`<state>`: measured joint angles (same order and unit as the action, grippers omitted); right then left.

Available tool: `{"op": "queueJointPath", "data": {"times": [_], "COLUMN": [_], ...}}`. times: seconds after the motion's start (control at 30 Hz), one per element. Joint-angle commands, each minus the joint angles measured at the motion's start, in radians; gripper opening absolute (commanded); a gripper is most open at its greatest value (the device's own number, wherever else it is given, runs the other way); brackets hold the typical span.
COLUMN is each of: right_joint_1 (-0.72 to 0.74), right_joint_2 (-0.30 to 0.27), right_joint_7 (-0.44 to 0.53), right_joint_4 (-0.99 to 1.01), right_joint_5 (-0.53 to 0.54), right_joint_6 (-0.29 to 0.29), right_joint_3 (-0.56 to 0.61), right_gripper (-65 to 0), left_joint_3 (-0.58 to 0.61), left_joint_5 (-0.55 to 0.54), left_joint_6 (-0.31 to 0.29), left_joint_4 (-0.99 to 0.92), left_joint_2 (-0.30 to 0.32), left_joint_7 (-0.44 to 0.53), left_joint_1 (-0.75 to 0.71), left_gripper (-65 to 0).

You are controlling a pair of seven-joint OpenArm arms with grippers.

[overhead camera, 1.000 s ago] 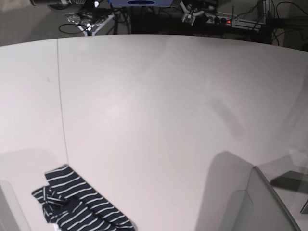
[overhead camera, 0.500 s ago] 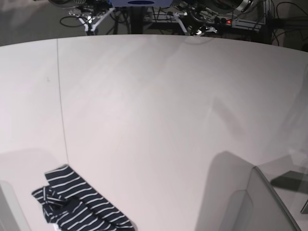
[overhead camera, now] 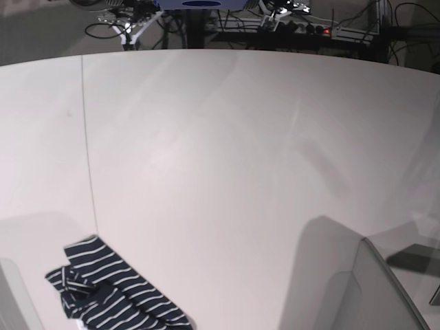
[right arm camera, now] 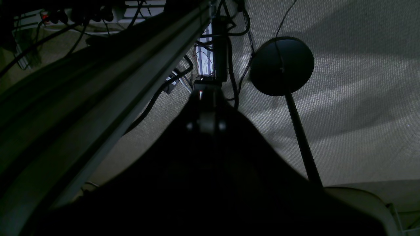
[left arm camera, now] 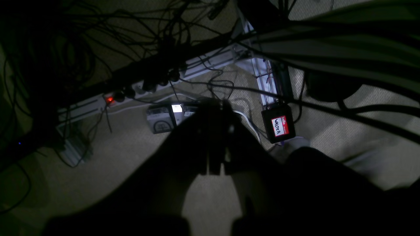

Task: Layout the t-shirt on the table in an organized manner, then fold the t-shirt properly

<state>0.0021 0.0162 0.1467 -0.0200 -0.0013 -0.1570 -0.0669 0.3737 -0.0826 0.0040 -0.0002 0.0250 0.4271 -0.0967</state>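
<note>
1. The table (overhead camera: 227, 158) fills the base view, white and matte with a thin dark seam (overhead camera: 88, 151) running down its left part. I see neither gripper over it; both arms sit beyond its far edge, so every task thing lies well away from the jaws.

2. The t-shirt (overhead camera: 110, 292) lies bunched in a crumpled strip at the near-left corner of the table, partly cut off by the bottom of the base view. It is dark navy with thin white stripes, and I can pick out no collar, sleeve or hem from here. Nothing touches it.

3. My right gripper (right arm camera: 206, 98) looks down past the table's underside at carpet, with a round black stand base (right arm camera: 282, 65) off to the right of its jaws. The fingers meet in one dark wedge; the jaws are closed on nothing.

4. My left gripper (left arm camera: 216, 137) hangs over a tangle of cables, a power strip (left arm camera: 131, 93) ahead and left of the jaws and a small black box with a red name label (left arm camera: 278, 124) just right of them. Its jaws are pressed together, empty.

5. My judgement: the layout step has not begun. I want both arms over the table first, jaws opened before descent. The right arm is on the shirt's side, so it should pinch one outer edge of the bundle and lift, not drag, letting the cloth fall open.
</note>
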Motion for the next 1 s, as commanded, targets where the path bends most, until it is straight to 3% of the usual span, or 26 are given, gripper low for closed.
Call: {"op": "queueJointPath", "data": {"times": [0.0,0.97], "right_joint_1": [0.000,0.000], "right_joint_2": [-0.003,-0.003], "right_joint_7": [0.004,0.004], "right_joint_4": [-0.002,-0.002], "right_joint_5": [0.001,0.001], "right_joint_6": [-0.005,-0.005], "right_joint_3": [0.002,0.003], "right_gripper": [-63.5,-63.5], "left_joint_3": [-0.002,-0.003], "left_joint_5": [-0.001,-0.001], "left_joint_6": [0.006,0.006], "left_joint_4": [0.000,0.000], "left_joint_2": [0.002,0.002], "left_joint_7": [0.011,0.011], "left_joint_1": [0.001,0.045], "left_gripper": [-65.0,-65.0]}}
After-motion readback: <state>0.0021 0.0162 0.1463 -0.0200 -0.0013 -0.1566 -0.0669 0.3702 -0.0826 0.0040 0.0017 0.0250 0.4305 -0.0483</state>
